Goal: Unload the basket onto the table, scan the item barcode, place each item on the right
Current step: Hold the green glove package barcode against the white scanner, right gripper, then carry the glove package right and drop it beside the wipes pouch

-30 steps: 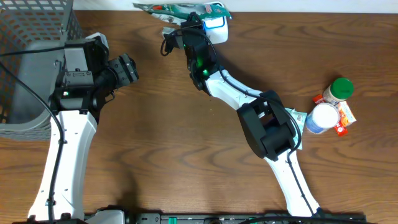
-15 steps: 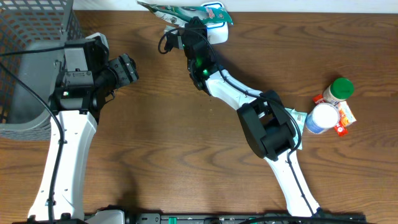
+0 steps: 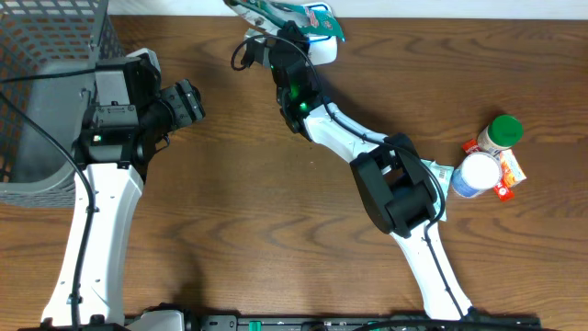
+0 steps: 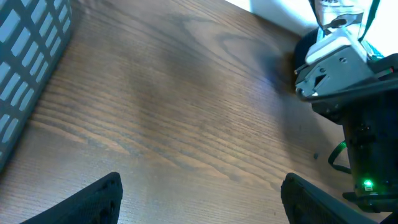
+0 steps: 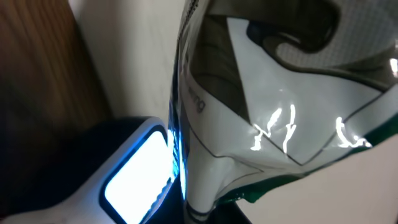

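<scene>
From overhead, your right hand (image 3: 278, 32) is clamped on the pouch (image 3: 276, 13) at the far edge of the surface (image 3: 257, 202). The pouch's long axis runs sideways, over the lit scanner (image 3: 322, 46) just beside the hand. Your left hand (image 3: 188, 101) hangs wide, well apart.

Left wrist: nothing sits between its fingers (image 4: 102, 196).

Right wrist: the pouch nearly touches the scanner window (image 5: 137, 180), and no barcode shows. I judge you need to turn it.
</scene>
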Robot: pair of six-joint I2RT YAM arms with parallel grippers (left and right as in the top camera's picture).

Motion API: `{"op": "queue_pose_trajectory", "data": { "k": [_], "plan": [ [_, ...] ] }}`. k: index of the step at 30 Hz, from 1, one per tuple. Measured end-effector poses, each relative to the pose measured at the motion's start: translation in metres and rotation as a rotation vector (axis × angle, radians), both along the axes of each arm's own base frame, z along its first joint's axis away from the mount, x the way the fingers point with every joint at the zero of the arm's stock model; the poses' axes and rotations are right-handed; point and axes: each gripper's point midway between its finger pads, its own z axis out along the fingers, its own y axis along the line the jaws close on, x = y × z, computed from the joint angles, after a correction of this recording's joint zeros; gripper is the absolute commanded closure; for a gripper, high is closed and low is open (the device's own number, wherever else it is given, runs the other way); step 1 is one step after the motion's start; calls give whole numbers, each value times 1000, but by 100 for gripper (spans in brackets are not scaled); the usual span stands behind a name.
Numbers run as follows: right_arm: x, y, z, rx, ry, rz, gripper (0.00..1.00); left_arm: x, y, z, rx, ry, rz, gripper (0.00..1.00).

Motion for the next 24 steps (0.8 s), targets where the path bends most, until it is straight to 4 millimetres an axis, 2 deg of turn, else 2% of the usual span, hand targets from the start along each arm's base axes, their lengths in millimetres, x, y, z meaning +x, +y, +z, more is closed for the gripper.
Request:
{"op": "queue_pose_trajectory", "data": {
  "k": [5,9,12,15,18,21,22,24],
  "plan": [
    [1,-7,11,124,5,-31,99,0,0,0,0,0,0,18],
    [-11,-20,49,212,60,-62,99,0,0,0,0,0,0,18],
    [-35,-38,97,299,123,-95,99,0,0,0,0,0,0,18],
    [-71,-66,148,412,185,-146,99,0,0,0,0,0,0,18],
    [-111,-102,175,535,288,-213,99,0,0,0,0,0,0,18],
    [-148,-143,170,672,456,-308,99,0,0,0,0,0,0,18],
    [-155,-153,165,714,501,-335,99,0,0,0,0,1,0,17],
    [-172,-176,143,796,636,-421,99,0,0,0,0,0,0,18]
  ]
}}
